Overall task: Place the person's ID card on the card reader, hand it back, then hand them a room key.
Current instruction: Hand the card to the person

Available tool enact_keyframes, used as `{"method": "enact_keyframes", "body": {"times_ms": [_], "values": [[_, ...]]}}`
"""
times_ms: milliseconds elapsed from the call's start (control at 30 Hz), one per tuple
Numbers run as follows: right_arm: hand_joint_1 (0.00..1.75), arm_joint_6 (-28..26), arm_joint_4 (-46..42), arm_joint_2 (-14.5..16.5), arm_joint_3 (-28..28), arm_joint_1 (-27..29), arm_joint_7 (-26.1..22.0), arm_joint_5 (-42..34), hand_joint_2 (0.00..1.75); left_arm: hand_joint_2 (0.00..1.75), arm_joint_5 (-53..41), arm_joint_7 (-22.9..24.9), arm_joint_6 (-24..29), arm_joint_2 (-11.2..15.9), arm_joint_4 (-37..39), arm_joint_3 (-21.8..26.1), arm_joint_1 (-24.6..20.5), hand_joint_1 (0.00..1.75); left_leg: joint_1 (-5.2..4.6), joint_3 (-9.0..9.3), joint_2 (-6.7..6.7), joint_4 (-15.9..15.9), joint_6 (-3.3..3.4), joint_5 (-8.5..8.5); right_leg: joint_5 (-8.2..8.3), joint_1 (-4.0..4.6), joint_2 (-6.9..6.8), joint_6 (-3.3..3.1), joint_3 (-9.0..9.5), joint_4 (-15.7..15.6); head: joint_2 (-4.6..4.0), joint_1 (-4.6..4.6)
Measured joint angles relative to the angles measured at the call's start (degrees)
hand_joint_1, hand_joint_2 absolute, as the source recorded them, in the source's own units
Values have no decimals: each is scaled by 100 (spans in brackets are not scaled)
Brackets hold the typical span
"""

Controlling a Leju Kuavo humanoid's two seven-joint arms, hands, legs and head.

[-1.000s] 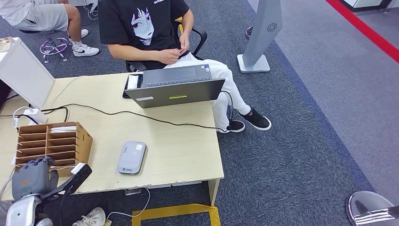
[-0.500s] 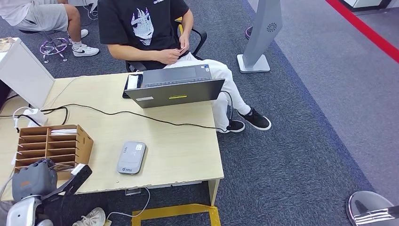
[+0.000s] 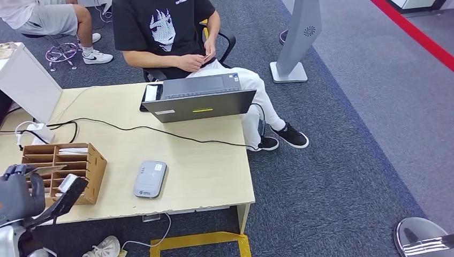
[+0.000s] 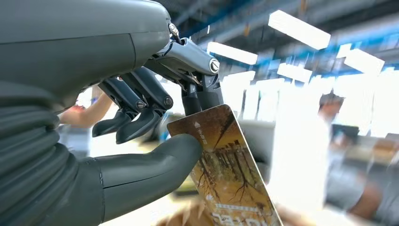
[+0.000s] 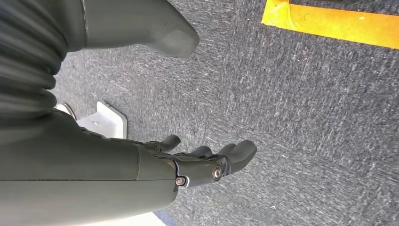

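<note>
The wooden surface [image 3: 203, 171] is carrying a laptop [image 3: 199, 100] at the far side, a wooden slot rack [image 3: 67, 166] at the near left, and the grey card reader [image 3: 150, 179] lying just right of the rack. A person [image 3: 166, 32] is sitting behind the laptop with both hands together, holding something small that I cannot make out.

The left hand [image 3: 24, 195] is hovering at the near left corner, close to the rack. In the left wrist view the room key [image 4: 223, 172], a card with a brown tree picture, is being pinched between the thumb and two fingers, while the other fingers [image 4: 136, 103] are curling loosely and touching nothing. The right hand [image 5: 207, 162] is hanging low over the carpet, its fingers only slightly bent and holding nothing.

In my judgement the risk is the thin pinch. The thumb is covering only a corner of the key, so a fast reach across to the person could be turning the card or letting it slip. The rack and the black cable [image 3: 160, 131] are lying near that path and could be catching the card.
</note>
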Motion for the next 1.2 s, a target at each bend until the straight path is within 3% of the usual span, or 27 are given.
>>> {"method": "enact_keyframes", "body": {"times_ms": [267,433,767,1000,1200], "values": [[0,-5,0,2,-155,8,-79,-27,175,175,-551,-221,756,127,-1185,126,-81,175,0,2,0,0,0,0,0,0,0,0,0,0,0,1],[0,13,-2,2,-254,2,-160,-64,175,175,-758,-147,657,273,-1330,258,-304,175,2,2,0,0,-1,1,0,1,0,-1,0,1,0,-1],[0,12,-7,2,-272,-94,-112,207,175,175,-1117,38,333,567,-278,504,-975,175,1,3,0,0,-8,6,2,1,1,-3,-1,5,0,-1],[0,-76,-13,5,-272,-167,-115,315,175,175,-1249,165,377,494,528,486,-1328,175,0,3,1,1,-8,6,3,0,3,-3,-3,4,0,0],[0,-136,-13,11,-272,-178,-133,333,175,175,-1548,106,464,327,620,213,-1436,175,-1,1,0,2,-8,6,3,0,2,-2,-6,2,0,0]]}}
